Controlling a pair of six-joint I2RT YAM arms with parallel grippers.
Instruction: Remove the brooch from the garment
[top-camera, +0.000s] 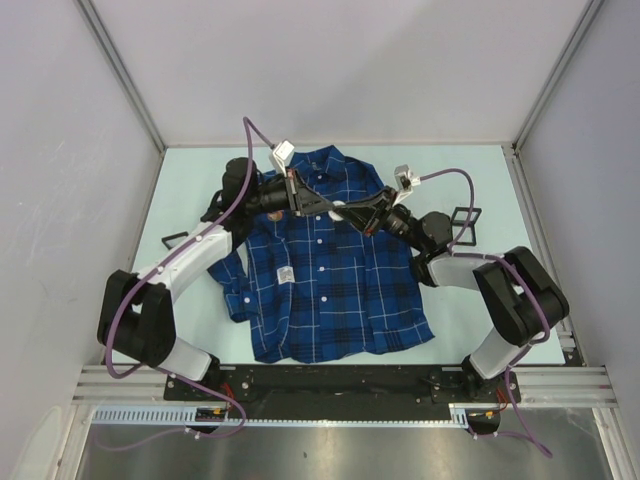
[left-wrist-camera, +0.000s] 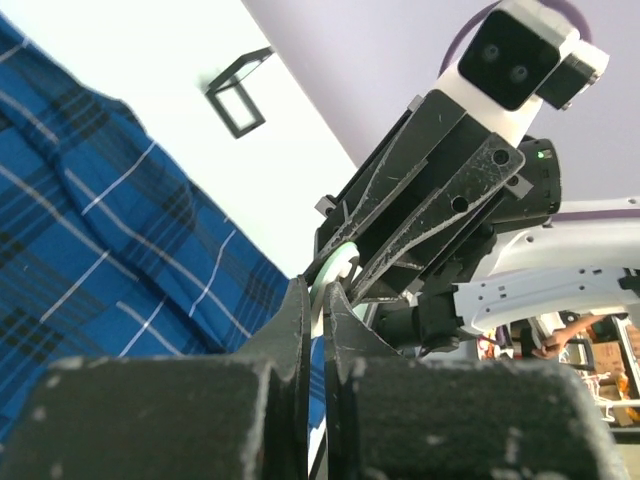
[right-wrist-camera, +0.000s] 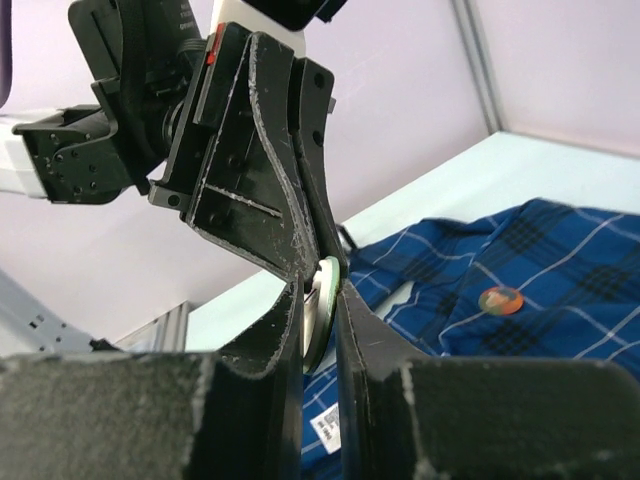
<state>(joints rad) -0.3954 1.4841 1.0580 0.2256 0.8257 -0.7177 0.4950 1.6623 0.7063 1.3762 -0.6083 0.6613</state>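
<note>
Left gripper (left-wrist-camera: 320, 292) and right gripper (right-wrist-camera: 320, 290) both clenched on pale round brooch (left-wrist-camera: 338, 268), apparently lifted clear of shirt (top-camera: 320, 290), over its 12 o'clock end. Advised: release with one gripper only, carry off straight, avoid snagging cloth.

**Black Wire Pieces on a Pale Worktop**

A pale mint-green worktop (top-camera: 492, 163) carries a small black wire rectangular frame (top-camera: 462, 222) right of centre. A black wire loop (top-camera: 172, 238) lies at the left. A ribbed aluminium rail (top-camera: 340, 382) spans the lower edge.
</note>
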